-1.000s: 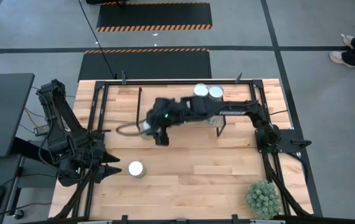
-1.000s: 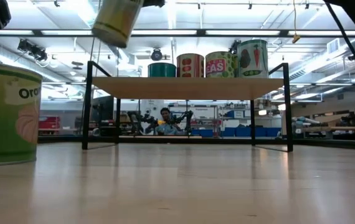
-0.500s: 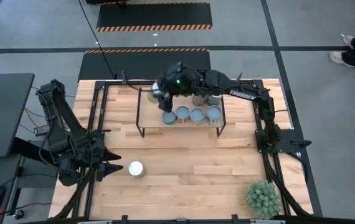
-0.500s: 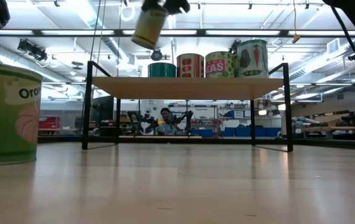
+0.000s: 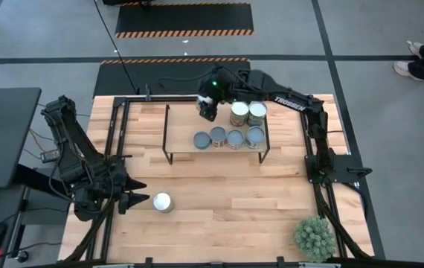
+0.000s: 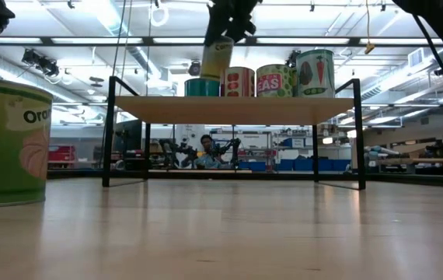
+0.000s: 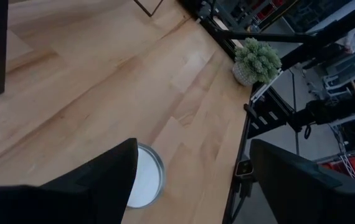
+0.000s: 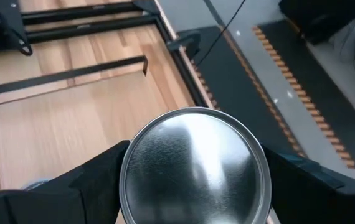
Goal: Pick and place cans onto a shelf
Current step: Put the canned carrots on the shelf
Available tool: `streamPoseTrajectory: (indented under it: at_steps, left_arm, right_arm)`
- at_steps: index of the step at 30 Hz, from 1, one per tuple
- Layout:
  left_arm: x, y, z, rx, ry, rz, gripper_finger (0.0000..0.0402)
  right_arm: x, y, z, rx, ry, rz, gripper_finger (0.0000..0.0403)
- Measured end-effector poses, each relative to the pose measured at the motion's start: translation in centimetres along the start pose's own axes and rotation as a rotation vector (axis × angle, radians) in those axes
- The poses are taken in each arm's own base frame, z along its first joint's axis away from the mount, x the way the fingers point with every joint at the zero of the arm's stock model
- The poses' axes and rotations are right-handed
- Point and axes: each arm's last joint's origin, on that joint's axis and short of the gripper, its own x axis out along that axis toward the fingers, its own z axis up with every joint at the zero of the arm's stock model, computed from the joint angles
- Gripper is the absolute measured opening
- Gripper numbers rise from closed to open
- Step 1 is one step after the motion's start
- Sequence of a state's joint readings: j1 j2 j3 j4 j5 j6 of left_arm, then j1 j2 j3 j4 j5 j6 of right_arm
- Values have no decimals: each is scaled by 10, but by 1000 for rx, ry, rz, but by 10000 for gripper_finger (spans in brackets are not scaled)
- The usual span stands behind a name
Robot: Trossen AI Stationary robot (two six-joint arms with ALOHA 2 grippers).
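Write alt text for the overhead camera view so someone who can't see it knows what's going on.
Seen from above, the right gripper holds a can over the back edge of the shelf, where six cans already stand. The left gripper, open, waits near the table's front left beside one more can; a potted plant sits at the front right corner.

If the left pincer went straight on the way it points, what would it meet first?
Probably the bare table top, beyond the lone can ahead of the open left pincer; depth is uncertain.

- Can point(image 8: 195, 165) between the right gripper's jaws: silver top, yellow-green label.
- Shelf point(image 6: 233, 110): light wood, black legs.
- Plant point(image 5: 315, 237): green.
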State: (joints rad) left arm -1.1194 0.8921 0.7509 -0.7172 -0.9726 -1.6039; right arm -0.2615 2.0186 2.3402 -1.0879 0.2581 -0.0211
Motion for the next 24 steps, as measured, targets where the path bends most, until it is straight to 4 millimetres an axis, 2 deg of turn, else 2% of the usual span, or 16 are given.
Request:
streamPoseTrajectory:
  at_steps: [10,15,24]
  left_arm:
    - [0,0,0,3,-2,4,313]
    - [2,1,2,4,-12,17,313]
    - [3,1,2,3,-9,22,313]
  right_arm:
    - [4,-15,-8,187,83,17,328]
    - [10,-14,-16,288,154,4,328]
    - [31,-7,-31,311,245,-1,328]
